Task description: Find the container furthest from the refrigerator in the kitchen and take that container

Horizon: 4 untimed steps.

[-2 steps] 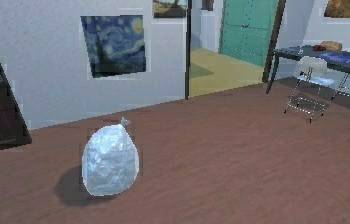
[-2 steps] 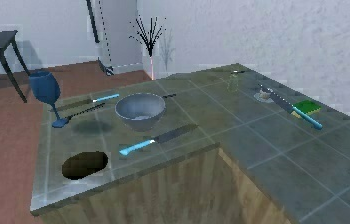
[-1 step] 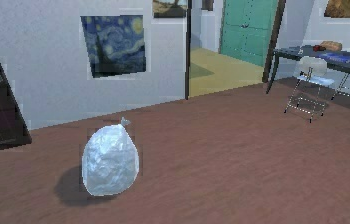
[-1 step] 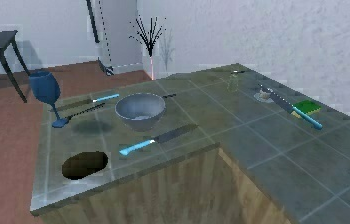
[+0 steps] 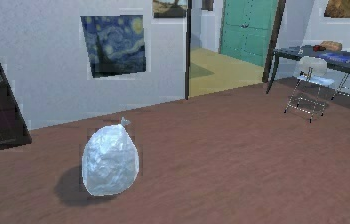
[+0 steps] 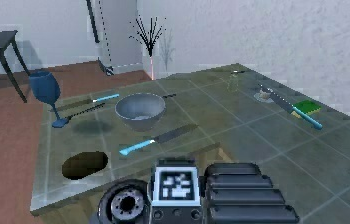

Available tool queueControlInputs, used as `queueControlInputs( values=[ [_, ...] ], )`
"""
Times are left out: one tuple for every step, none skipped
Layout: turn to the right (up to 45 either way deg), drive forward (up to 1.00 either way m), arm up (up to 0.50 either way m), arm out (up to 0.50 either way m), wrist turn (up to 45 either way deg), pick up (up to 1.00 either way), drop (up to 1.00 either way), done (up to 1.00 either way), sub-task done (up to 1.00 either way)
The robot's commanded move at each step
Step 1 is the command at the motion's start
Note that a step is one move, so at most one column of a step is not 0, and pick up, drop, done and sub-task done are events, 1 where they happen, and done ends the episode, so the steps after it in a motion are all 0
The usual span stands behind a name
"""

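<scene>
One round grey metal bowl (image 6: 141, 107) stands rim-up on the tiled tabletop (image 6: 233, 130). It looks the likeliest container here, so everything else is placed from it. To the bowl's left in the arm side view stands a blue goblet (image 6: 48, 92), the other possible container. A tall grey unit (image 6: 113, 30) beyond the bowl, against the wall, may be the refrigerator, but I cannot settle which vessel is furthest from it. A vase of twigs (image 6: 150, 45) stands beyond the bowl too, near that unit. One blue-handled utensil (image 6: 95, 100) lies between bowl and goblet. A blue-handled knife (image 6: 153, 140) lies on the bowl's near side, and a dark brown oval object, like a potato, lies on the tabletop nearer than the bowl and to its left.

The gripper (image 6: 121, 205) sits well short of the bowl, low against the tabletop's near edge, beside the arm's white marker square (image 6: 178, 187). I cannot tell whether it holds anything.

The bowl lies almost straight out from the gripper along the arm's line of reach, apart from it, with the knife between. Being round, the bowl has no long axis to align to. I judge the next move is mainly an outward extension over the knife, down to the near rim.
</scene>
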Motion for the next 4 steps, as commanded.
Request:
queueControlInputs(
  values=[
    [0.0,0.0,0.0,0.28,0.0,0.0,0.0,0.0,0.0],
    [0.0,0.0,0.0,0.0,45.0,0.0,0.0,0.0,0.0],
    [0.0,0.0,0.0,0.0,45.0,0.0,0.0,0.0,0.0],
    [0.0,0.0,0.0,0.0,45.0,0.0,0.0,0.0,0.0]
  ],
)
